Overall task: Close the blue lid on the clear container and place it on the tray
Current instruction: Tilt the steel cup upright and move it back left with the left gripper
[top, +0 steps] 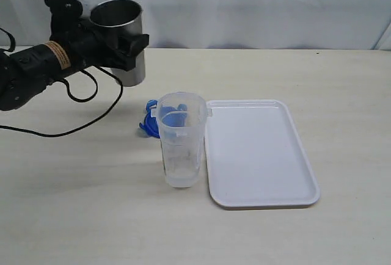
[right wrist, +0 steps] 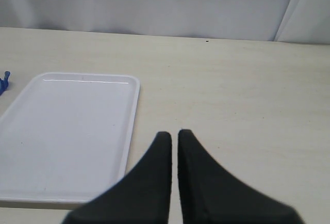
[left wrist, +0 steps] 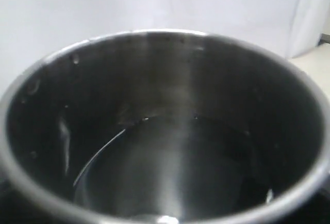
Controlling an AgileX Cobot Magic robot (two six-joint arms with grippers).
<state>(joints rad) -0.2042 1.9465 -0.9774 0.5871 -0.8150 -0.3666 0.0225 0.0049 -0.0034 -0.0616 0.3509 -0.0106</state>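
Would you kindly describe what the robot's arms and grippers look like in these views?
The left arm is black and tubular, with an orange label band around one segment and thin black cables looping from it. The right gripper shows two matte black jaws, broad at the base and tapering to narrow tips.

Exterior overlooks table; right wrist shares tray

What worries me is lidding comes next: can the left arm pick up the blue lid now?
Probably not: the left fingers hold the steel cup, and the blue lid lies behind the clear container.
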